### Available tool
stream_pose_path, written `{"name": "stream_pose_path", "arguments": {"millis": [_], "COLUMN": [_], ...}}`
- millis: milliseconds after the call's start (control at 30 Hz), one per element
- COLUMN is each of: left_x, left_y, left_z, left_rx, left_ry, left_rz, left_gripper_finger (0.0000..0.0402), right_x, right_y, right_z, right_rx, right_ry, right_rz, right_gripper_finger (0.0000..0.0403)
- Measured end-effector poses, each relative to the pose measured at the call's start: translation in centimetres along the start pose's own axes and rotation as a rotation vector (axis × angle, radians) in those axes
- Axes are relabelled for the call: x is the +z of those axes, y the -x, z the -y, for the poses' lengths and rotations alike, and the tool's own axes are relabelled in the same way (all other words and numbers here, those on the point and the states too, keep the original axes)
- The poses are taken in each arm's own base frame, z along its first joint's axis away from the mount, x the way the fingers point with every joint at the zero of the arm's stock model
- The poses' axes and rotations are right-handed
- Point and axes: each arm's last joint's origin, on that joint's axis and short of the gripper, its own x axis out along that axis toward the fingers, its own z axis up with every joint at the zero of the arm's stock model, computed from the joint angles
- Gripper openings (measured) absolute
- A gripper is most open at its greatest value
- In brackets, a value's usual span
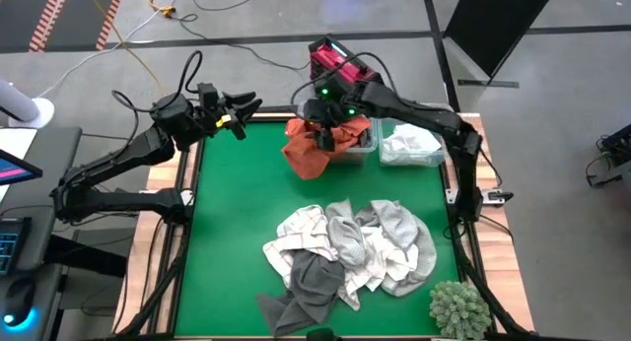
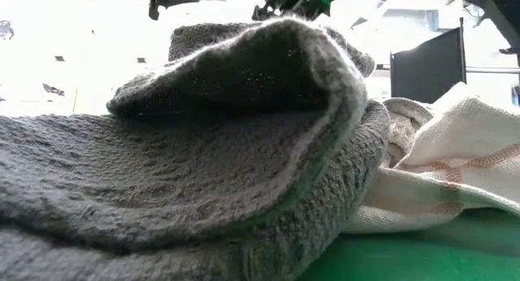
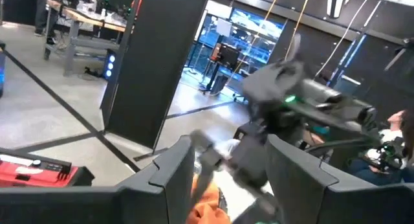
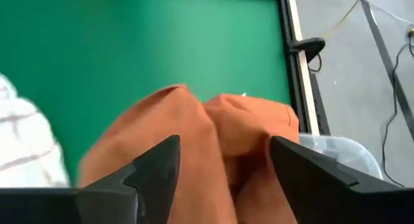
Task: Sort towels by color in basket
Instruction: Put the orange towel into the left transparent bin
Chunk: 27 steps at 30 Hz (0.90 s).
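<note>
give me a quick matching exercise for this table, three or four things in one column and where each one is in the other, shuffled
Things:
1. orange towel
2. white towel
3. plant ball
4. left gripper

Places or states:
A. lying in a clear bin at the far edge of the table
B. open and empty, above the table's far left corner
C. draped over the left bin, under the right gripper
D. at the near right corner of the green mat

Pairs: 1-C, 2-A, 3-D, 4-B
</note>
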Motion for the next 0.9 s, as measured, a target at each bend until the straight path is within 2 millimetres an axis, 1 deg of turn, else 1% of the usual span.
{"name": "stream_pose_path", "arguments": {"millis": [100, 200, 300, 333, 400, 500, 533, 567, 600, 700, 767, 833, 900], "left_x": [0.0, 0.1, 0.1, 0.1, 0.2, 0.4, 0.4, 0.5, 0.5, 0.5, 0.6, 0.6, 0.6], "left_y": [0.0, 0.1, 0.2, 0.2, 0.3, 0.6, 0.7, 0.7, 0.8, 0.9, 1.1, 1.1, 1.2], "left_z": [0.0, 0.0, 0.0, 0.0, 0.1, 0.1, 0.1, 0.1, 0.1, 0.0, 0.0, 0.0, 0.0], "left_rx": [-0.002, -0.003, -0.004, -0.004, -0.006, -0.008, -0.008, -0.009, -0.009, 0.002, 0.005, 0.005, 0.005], "left_ry": [0.0, 0.001, -0.002, -0.002, -0.002, -0.015, -0.02, -0.026, -0.03, -0.047, -0.047, -0.047, -0.047], "left_rz": [0.0, 0.002, 0.003, 0.004, 0.009, 0.017, 0.016, 0.019, 0.021, 0.019, 0.018, 0.02, 0.021], "left_gripper_finger": [0.0175, 0.0175, 0.0175, 0.0175, 0.0175, 0.0175, 0.0175, 0.0175, 0.0175, 0.0175, 0.0175, 0.0175, 0.0175], "right_x": [-1.1, -1.5, -1.7, -1.8, -1.9, -1.8, -1.7, -1.7, -1.6, -1.1, -0.7, -0.3, 0.1], "right_y": [-2.0, -3.5, -4.2, -4.7, -5.2, -5.2, -5.0, -4.9, -4.7, -3.4, -2.0, -0.1, 2.6], "right_z": [0.2, 0.4, 0.2, 0.0, -0.3, -0.2, -0.2, -0.2, -0.2, 0.2, 0.6, 1.1, 1.8], "right_rx": [0.025, 0.032, 0.041, 0.05, 0.058, 0.055, 0.052, 0.052, 0.051, 0.032, 0.014, -0.012, -0.052], "right_ry": [-0.018, -0.021, 0.005, 0.016, 0.026, 0.03, 0.032, 0.033, 0.034, 0.009, -0.008, -0.033, -0.055], "right_rz": [-0.061, -0.076, -0.084, -0.094, -0.1, -0.095, -0.088, -0.087, -0.082, -0.057, -0.029, 0.001, 0.044], "right_gripper_finger": [0.0282, 0.0277, 0.025, 0.0233, 0.0185, 0.0085, 0.0049, 0.0028, 0.002, 0.002, 0.0017, 0.0016, 0.0016]}}
